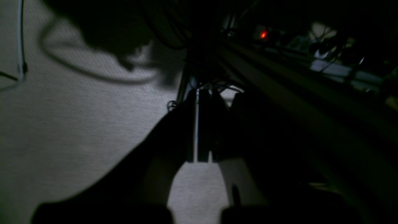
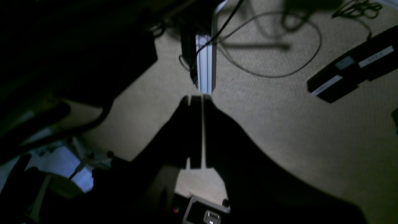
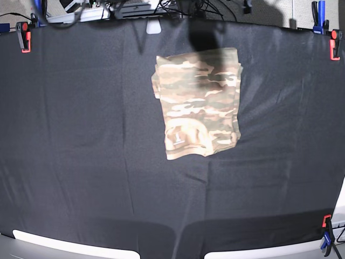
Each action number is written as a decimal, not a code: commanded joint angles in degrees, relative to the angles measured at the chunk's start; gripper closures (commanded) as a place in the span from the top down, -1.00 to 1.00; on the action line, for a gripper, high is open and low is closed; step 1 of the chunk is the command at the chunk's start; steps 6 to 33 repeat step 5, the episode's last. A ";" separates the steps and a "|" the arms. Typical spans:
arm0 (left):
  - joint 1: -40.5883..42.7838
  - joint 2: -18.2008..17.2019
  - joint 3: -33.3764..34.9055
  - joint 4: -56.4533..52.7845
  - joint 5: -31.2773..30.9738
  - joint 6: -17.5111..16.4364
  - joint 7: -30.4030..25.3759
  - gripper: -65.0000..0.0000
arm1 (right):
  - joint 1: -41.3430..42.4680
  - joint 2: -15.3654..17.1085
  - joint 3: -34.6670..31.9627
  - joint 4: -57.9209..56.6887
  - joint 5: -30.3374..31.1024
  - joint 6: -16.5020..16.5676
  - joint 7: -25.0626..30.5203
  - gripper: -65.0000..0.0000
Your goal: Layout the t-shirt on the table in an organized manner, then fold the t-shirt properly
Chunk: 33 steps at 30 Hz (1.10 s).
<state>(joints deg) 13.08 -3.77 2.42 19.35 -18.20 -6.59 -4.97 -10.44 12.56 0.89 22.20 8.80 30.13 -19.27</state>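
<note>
The camouflage t-shirt [image 3: 198,102] lies folded into a compact rectangle on the black table [image 3: 81,135], at the far centre. Neither arm shows in the base view. My left gripper [image 1: 196,91] is shut and empty, with only a thin slit between its dark fingers. It hangs over light carpet beside the dark table frame. My right gripper [image 2: 202,97] is also shut and empty, over tan carpet near an aluminium frame leg [image 2: 205,62]. The shirt shows in neither wrist view.
Red-and-black clamps [image 3: 23,33] [image 3: 333,40] [image 3: 325,224] grip the table edges. Cables [image 2: 273,74] loop on the floor, and a black box [image 2: 351,71] lies there too. A red light [image 1: 263,34] glows among the gear under the table.
</note>
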 commanded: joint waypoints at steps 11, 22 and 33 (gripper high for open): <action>0.22 0.09 -6.16 0.07 -0.09 -0.22 -0.48 -1.00 | 0.46 0.44 0.11 0.17 0.11 0.46 1.77 -1.00; 0.22 0.09 -6.16 0.07 -0.09 -0.22 -0.48 -1.00 | 0.46 0.44 0.11 0.17 0.11 0.46 1.77 -1.00; 0.22 0.09 -6.16 0.07 -0.09 -0.22 -0.48 -1.00 | 0.46 0.44 0.11 0.17 0.11 0.46 1.77 -1.00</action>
